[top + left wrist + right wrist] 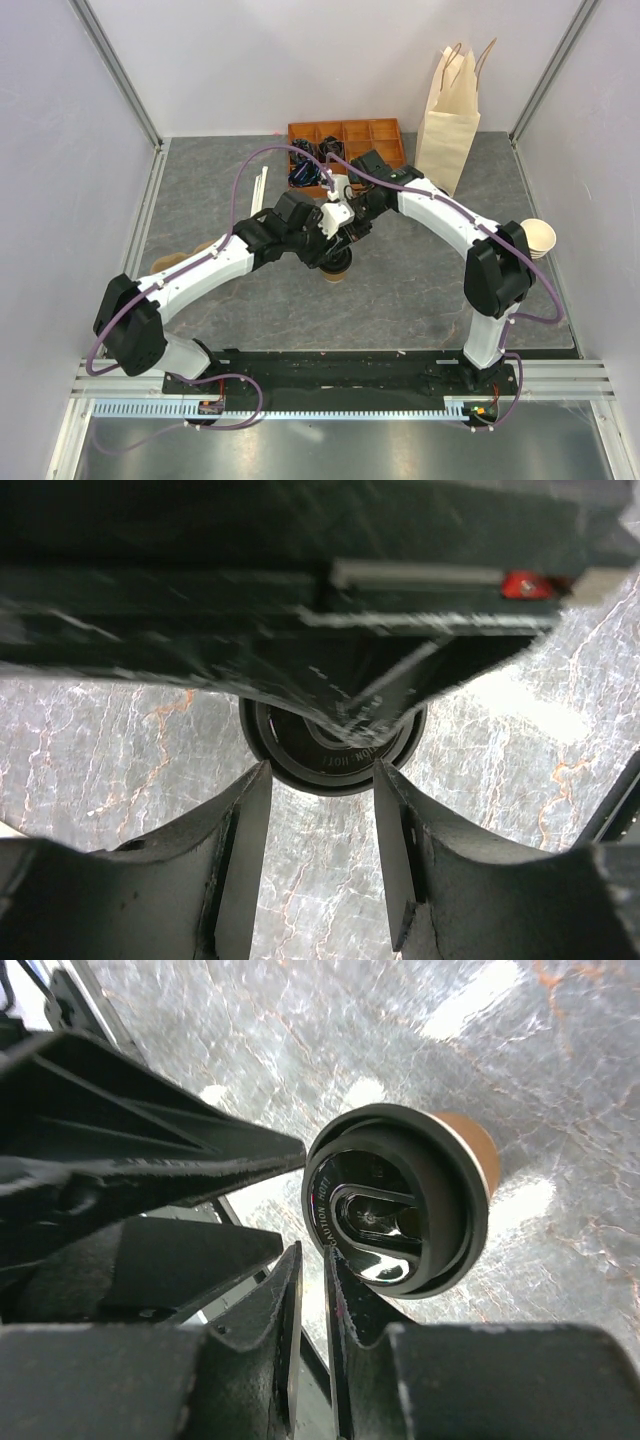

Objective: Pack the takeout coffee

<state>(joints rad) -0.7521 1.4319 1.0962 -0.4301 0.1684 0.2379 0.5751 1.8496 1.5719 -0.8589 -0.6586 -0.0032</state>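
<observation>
My left gripper [320, 780] stands open, its 2 fingers [240, 860] reaching to the black lid of the takeout coffee [395, 1210], while my right gripper [312, 1260] is pinched nearly closed on nothing, just beside the lid's rim. The cup stands upright on the bench [420, 290], well apart from the paper bag [447, 130], so I judge this the grasping step: next, close gently and keep it level.

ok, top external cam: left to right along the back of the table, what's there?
white sticks → brown compartment tray → paper bag → lidless paper cups, nearer, at the right edge
</observation>
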